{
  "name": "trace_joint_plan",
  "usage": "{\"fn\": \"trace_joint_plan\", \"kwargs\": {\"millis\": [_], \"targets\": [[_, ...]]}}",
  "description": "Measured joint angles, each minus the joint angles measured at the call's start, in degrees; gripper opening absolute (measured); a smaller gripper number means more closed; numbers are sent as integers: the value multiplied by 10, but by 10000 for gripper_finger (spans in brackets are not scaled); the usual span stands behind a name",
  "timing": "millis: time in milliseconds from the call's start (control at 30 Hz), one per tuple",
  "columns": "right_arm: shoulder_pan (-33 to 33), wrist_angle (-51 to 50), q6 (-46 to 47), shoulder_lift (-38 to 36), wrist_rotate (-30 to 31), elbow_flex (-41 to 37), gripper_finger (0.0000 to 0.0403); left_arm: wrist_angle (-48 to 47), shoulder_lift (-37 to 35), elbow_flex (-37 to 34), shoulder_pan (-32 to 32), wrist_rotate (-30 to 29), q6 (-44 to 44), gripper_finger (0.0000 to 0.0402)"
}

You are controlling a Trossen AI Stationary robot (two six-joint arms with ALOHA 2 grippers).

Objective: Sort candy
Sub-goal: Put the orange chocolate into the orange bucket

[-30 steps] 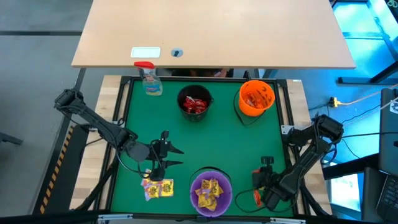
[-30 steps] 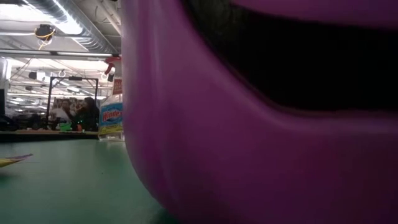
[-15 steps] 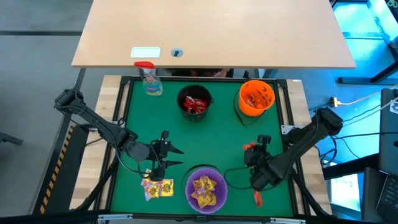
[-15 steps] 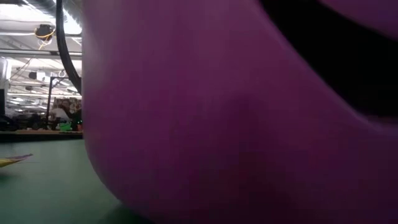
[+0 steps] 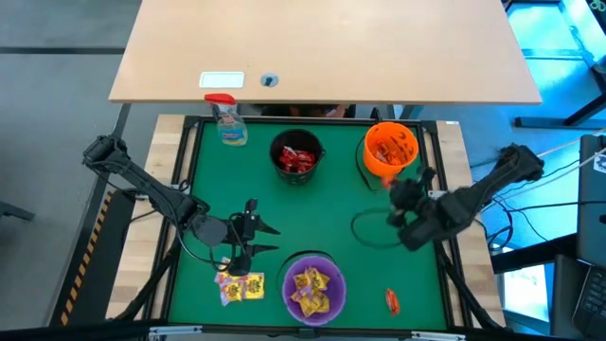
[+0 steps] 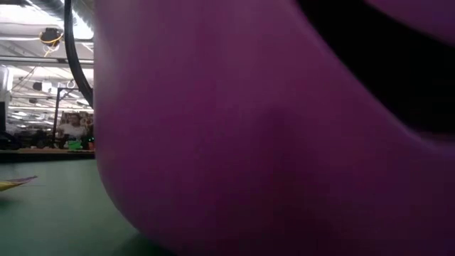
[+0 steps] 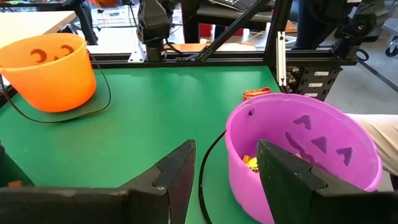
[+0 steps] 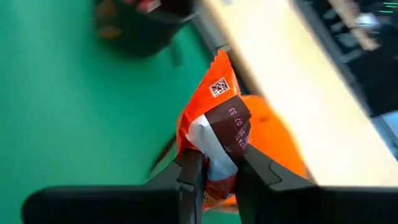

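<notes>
The right hand (image 5: 391,182) reached in from the surface's (image 5: 331,213) 3 o'clock side. It hung just beside the orange bucket (image 5: 391,149), near 1 o'clock. Its fingers (image 8: 191,177) pinched an orange candy (image 8: 214,134). That wrapper had a small square code on it, and some tiny print too small to read.

The left hand (image 5: 267,238) sat high near 8 o'clock, pointing at the purple bucket (image 5: 315,284) at 6 o'clock. Its fingers (image 7: 177,174) were spread apart and held nothing.

Yellow candy (image 5: 241,286) lay on the surface at 7 o'clock, under the left hand. More yellow candy was in the purple bucket. Red candy was in the black bucket (image 5: 296,155) at 12 o'clock. One orange candy (image 5: 392,301) lay at 5 o'clock.

Half a second before, the right hand was down by 5 o'clock, near the purple bucket. It had since swung up to the orange bucket. The left arm had not moved.
</notes>
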Motion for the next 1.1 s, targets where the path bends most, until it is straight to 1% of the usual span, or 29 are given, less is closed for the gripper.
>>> {"fn": "trace_joint_plan", "kwargs": {"millis": [100,167,300,467,533,667,733,867,967,1100], "targets": [[-49,0,0,-37,52,0,62,3,0,0,0,1,0,161],[-89,0,-3,-56,70,0,62,6,0,0,0,1,0,161],[-169,5,-41,-77,69,0,62,9,0,0,0,1,0,161],[-249,33,-114,-82,35,0,62,10,0,0,0,1,4,161],[-275,65,-151,-83,19,0,63,10,0,0,0,1,5,161],[-323,173,-246,-84,-27,0,62,10,0,0,0,1,5,161],[-345,230,-295,-84,-60,0,63,10,0,0,0,1,5,161],[-390,345,-377,-84,-146,-5,62,10,0,0,0,1,5,161],[-421,402,-397,-84,-194,-19,62,10,0,0,0,3,5,161],[-470,427,-405,-101,-238,-47,62,10,0,0,0,10,5,161]]}}
